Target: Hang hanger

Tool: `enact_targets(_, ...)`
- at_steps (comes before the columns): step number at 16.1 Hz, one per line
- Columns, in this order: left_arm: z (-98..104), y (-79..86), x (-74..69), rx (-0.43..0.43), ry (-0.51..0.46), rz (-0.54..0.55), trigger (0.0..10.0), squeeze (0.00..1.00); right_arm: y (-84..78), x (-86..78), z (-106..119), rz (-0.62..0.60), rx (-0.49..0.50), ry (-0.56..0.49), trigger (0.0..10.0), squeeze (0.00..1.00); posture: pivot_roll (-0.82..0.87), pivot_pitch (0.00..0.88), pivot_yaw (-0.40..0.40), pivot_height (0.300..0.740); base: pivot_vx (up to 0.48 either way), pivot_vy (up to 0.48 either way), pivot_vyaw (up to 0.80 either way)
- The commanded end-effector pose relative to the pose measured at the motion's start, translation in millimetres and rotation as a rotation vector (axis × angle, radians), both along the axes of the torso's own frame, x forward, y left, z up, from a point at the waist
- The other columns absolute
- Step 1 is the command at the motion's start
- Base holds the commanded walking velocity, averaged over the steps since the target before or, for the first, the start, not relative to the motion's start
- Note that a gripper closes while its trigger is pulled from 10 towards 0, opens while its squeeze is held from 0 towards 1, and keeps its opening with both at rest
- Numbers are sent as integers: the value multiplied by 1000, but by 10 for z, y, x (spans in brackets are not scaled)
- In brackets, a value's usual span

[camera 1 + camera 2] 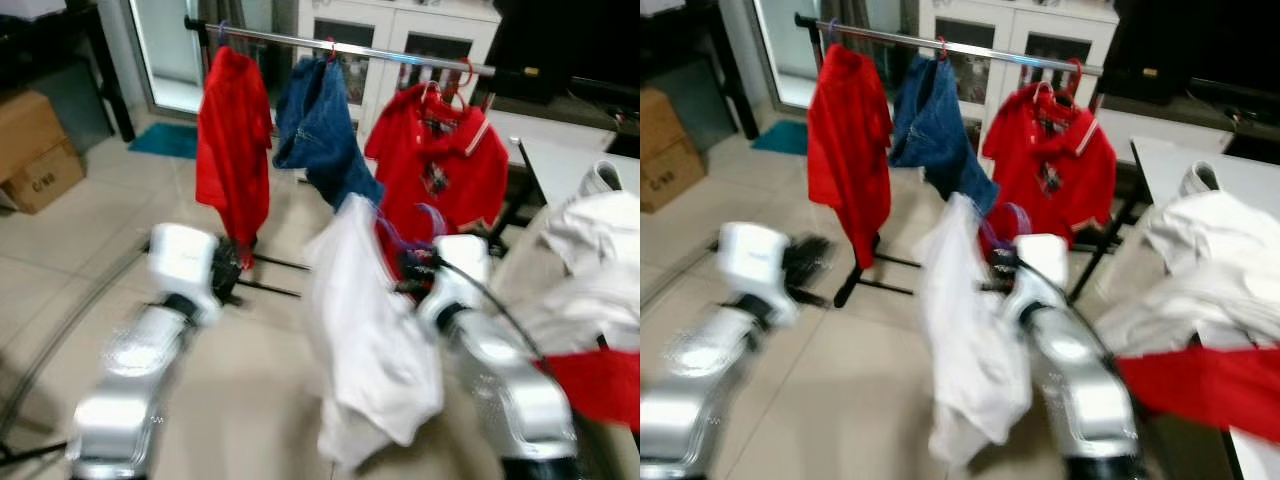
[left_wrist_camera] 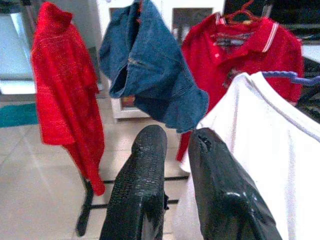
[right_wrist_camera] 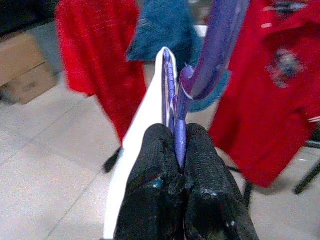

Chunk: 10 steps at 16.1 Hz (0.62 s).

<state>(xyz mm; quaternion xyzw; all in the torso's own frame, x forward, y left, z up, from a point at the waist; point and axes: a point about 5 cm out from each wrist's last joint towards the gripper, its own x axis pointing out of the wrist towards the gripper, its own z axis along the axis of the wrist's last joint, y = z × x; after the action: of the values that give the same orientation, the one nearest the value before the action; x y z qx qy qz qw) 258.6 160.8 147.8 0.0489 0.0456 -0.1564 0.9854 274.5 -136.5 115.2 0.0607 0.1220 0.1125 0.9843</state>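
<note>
The right gripper (image 3: 179, 150) is clenched on the purple hanger (image 3: 215, 45), whose neck is pinched between the two black fingers (image 3: 155, 165). A white shirt (image 1: 365, 340) is carried on the hanger and is held up in front of the robot, short of the metal rail (image 1: 390, 52). The left gripper (image 2: 175, 150) is raised beside the shirt, its fingers slightly parted and nothing held. On the rail are hung a red garment (image 1: 232, 140), a blue denim piece (image 1: 318, 125) and a red polo shirt (image 1: 440, 165). More white and red clothes (image 1: 590, 290) are piled on a table (image 1: 560, 165) at the right.
</note>
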Motion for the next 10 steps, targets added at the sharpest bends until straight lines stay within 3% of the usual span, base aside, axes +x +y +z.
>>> enact_targets(1, 68, 84, 1, 18, -27, 27, 10000, 0, 58, 60, 131, 14, 14, -58, 10000, 0, 176, 0, -53, 740, 405, 0, 0)
enact_targets(10, 81, 57, 30, 24, -31, 1, 10000, 0, -30, 128, 164, -18, -19, -89, 10000, 0, 176, 0, -48, 740, 409, 0, 0)
